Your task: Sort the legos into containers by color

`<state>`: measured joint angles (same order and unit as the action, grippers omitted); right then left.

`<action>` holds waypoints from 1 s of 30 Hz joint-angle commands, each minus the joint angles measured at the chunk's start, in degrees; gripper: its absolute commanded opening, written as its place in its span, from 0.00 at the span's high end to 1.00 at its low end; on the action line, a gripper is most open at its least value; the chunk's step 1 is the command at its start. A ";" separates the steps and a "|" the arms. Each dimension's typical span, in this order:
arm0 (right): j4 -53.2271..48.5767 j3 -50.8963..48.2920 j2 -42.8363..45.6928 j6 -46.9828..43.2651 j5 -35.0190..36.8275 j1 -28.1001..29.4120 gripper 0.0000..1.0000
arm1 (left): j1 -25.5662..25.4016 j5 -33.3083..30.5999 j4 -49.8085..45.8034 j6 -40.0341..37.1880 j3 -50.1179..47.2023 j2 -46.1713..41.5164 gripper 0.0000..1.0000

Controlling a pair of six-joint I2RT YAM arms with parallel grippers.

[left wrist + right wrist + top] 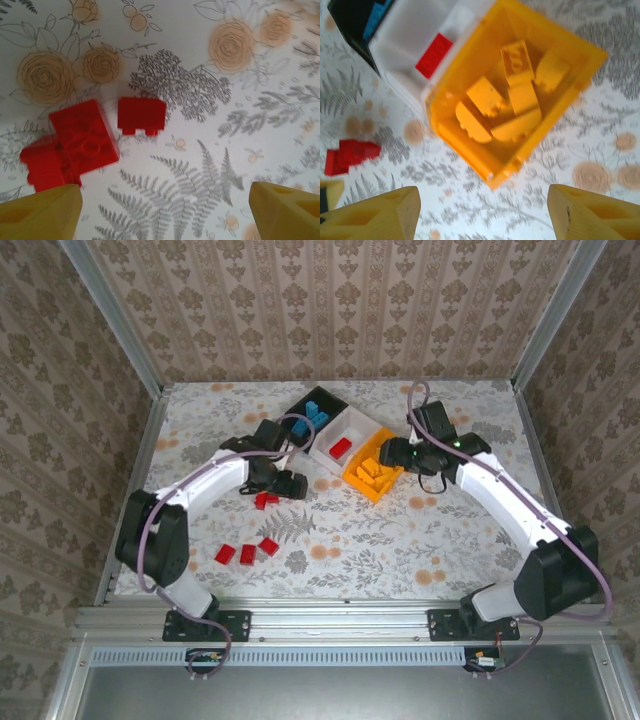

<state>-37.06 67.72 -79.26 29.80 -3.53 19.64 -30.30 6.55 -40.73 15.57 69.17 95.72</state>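
Three containers stand in a diagonal row: a black bin (332, 398) with blue legos (316, 412), a white bin (362, 428) with one red lego (340, 448), and an orange bin (376, 491) with several orange legos (512, 95). Red legos (265, 500) lie on the table by my left gripper (296, 483), which is open and empty just above them. In the left wrist view three red bricks (80, 142) (141, 114) lie ahead of its fingers (42, 212). My right gripper (392, 453) hangs open and empty over the orange bin (465, 145).
Three more red legos (247, 552) lie near the front left of the flowered table. The right wrist view also takes in the white bin (405, 37), its red lego (434, 55) and red legos (350, 155) on the table. Metal frame posts edge the table.
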 commanded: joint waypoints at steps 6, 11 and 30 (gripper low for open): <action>-2.86 -9.27 9.27 0.39 -2.87 0.24 0.31 | -0.98 -2.27 -2.06 -4.10 7.87 8.64 0.21; -2.11 -11.60 10.16 1.08 -3.74 0.23 0.31 | -1.07 -3.62 -2.95 -5.23 9.82 11.73 0.23; -1.02 -12.53 11.17 2.88 -4.58 0.77 0.32 | -0.94 -6.54 -4.18 -6.52 12.13 19.31 0.41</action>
<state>-38.35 55.72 -69.45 31.77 -6.96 19.77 -31.20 1.63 -42.54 10.02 79.88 113.69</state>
